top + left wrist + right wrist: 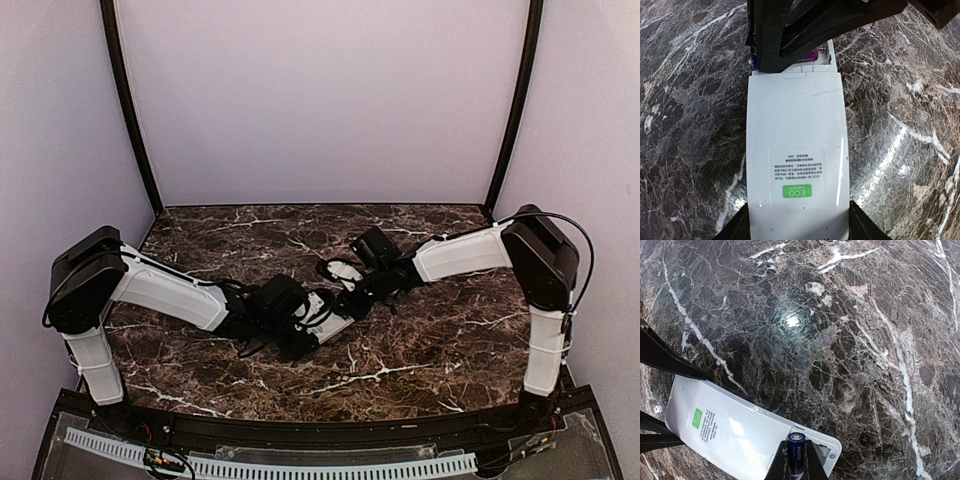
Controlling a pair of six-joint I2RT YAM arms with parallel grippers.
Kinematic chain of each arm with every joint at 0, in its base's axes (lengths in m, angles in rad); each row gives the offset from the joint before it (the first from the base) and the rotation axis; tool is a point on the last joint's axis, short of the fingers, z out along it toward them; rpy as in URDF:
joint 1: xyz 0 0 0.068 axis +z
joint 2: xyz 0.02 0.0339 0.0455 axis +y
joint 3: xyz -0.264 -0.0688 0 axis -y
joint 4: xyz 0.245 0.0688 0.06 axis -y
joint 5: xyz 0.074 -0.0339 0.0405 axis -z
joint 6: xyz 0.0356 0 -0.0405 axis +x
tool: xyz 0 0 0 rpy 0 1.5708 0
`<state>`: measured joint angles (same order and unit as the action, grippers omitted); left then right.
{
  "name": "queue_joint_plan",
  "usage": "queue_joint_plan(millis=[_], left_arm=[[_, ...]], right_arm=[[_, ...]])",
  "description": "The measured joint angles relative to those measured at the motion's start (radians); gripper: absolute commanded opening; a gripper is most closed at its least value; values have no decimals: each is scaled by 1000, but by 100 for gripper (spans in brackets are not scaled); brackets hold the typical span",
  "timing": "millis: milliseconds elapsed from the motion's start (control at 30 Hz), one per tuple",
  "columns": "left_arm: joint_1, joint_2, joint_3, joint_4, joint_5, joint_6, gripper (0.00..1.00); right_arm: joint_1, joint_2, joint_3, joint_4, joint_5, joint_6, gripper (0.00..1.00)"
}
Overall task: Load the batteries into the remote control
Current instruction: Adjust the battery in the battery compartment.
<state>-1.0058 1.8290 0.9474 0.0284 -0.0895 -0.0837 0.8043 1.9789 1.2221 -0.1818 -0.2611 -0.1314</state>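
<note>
Battery (796, 452) pinched in the right gripper (796, 460) at six o'clock, over the remote control (740, 432); left gripper (797, 227), half-open, clamps its sides.

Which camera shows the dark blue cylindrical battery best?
Right wrist view: the dark blue cylindrical battery shows close up in the right gripper. Top view loses it among the arms; left wrist view has that gripper in front.

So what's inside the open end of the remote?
A purple-pink bit shows inside the remote at its open end, maybe a battery. The right hand, holding a blue battery, covers the rest, so I can't tell what else is in there.
</note>
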Motion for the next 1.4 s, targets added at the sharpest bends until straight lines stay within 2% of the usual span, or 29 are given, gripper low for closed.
queue_joint_plan(millis=[267, 533, 867, 1400], left_arm=[[0, 0, 0, -1, -1, 4, 0], [0, 0, 2, -8, -2, 26, 0], [0, 2, 8, -19, -2, 27, 0], [0, 4, 40, -58, -24, 55, 0]], right_arm=[[-16, -2, 5, -13, -17, -5, 0], [-24, -48, -77, 61, -32, -60, 0], [-24, -51, -99, 104, -20, -104, 0], [-22, -79, -158, 160, 14, 33, 0]])
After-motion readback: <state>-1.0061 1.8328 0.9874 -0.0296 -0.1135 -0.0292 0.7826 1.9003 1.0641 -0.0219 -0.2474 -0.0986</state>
